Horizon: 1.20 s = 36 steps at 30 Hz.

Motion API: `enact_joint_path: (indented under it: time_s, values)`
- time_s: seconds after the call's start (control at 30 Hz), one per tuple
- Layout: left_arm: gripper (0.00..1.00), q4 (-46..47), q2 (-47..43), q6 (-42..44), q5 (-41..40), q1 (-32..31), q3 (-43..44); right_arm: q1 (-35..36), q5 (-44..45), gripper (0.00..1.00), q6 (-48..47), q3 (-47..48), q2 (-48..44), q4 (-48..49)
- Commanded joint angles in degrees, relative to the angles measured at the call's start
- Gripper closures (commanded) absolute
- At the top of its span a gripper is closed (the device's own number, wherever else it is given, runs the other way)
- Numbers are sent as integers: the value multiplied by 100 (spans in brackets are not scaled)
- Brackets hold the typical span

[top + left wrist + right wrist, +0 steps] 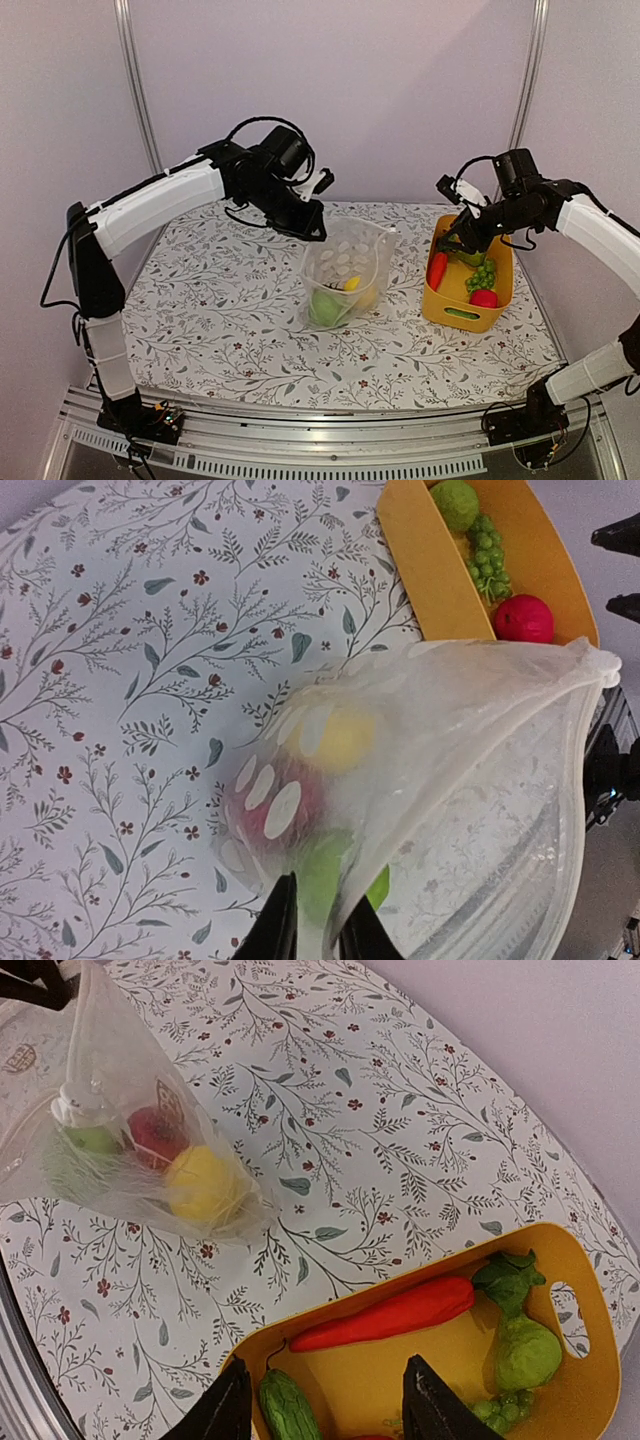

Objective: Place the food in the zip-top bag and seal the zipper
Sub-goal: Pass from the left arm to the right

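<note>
- The zip-top bag (345,270) could slip and flop down. The left claw (320,898) pinches only a thin bit of its edge, and the plastic is soft and slippery.
- If the bag falls over, the lemon (345,738), the red fruit (305,798) and the green apple (322,865) inside it could roll out onto the bench (220,310).
- The right claw (326,1365) could miss its pick. The food in the yellow bin (460,1340) is small and lies close together, so a piece may pop away, or the claw may bump the bin wall.
- The long carrot (385,1318) could catch on the bag's mouth if it goes in sideways.
- The left arm reaches in from 9 o'clock, high over the bench. Its claw points down at the bag's rim, on the bag's 10 o'clock side. The claw is almost closed, with the bag's edge between its fingers.
- The right arm comes in from 3 o'clock and bends down over the bin. Its claw is open about half way and holds nothing. A dark green piece (285,1410) lies in the bin just under it.
- The bag stands in the middle of the bench with its mouth open. The bin sits just beside it, at its 3 o'clock.
</note>
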Motion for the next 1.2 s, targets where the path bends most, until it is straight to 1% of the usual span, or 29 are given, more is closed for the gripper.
enact_joint_path:
  time_s: [0.0, 0.07, 0.13, 0.27, 0.4, 0.47, 0.57, 0.67, 0.73, 0.8, 0.87, 0.93, 0.97, 1.03, 1.13, 1.17]
  values:
    - [86, -23, 13, 147, -135, -183, 0, 10, 141, 49, 63, -80, -258, 229]
    - [86, 68, 38, 183, -147, -188, 11, 22, -390, 49, 178, 296, -152, 75]
    - [87, 90, 99, 189, -200, -188, 68, 184, -643, 49, 367, 710, -17, 18]
    - [87, 197, 146, 198, -214, -218, 86, 1058, -251, 44, 381, 1290, 326, 72]
    - [87, 374, 70, 165, -308, -263, -30, 1650, -194, 42, 386, 1875, 978, -66]
    - [87, 528, -33, 141, -315, -280, -146, 1895, -22, 41, 371, 2061, 1303, -47]
    - [87, 775, -189, 35, -287, -300, -363, 2121, 308, 41, 395, 2318, 1732, -38]
    - [87, 952, -329, -36, -261, -305, -568, 2168, 389, 41, 496, 2459, 2020, -25]
    - [87, 1028, -408, -69, -258, -292, -676, 2169, 475, 44, 532, 2448, 2088, 31]
    - [87, 1113, -481, -96, -254, -294, -778, 2169, 596, 48, 563, 2402, 2133, 91]
    - [86, 1193, -544, -138, -239, -286, -900, 2169, 677, 58, 577, 2362, 2170, 135]
    - [82, 1213, -584, -178, -246, -289, -985, 2169, 721, 72, 621, 2345, 2191, 172]
    - [79, 1209, -600, -214, -257, -288, -1019, 2169, 722, 83, 645, 2341, 2180, 204]
    - [73, 1185, -642, -320, -281, -287, -1115, 2166, 759, 95, 713, 2348, 2114, 273]
    - [71, 1137, -729, -433, -258, -312, -1253, 2169, 852, 100, 801, 2428, 2029, 325]
    - [70, 1121, -756, -450, -271, -340, -1280, 2164, 871, 100, 831, 2454, 2012, 326]
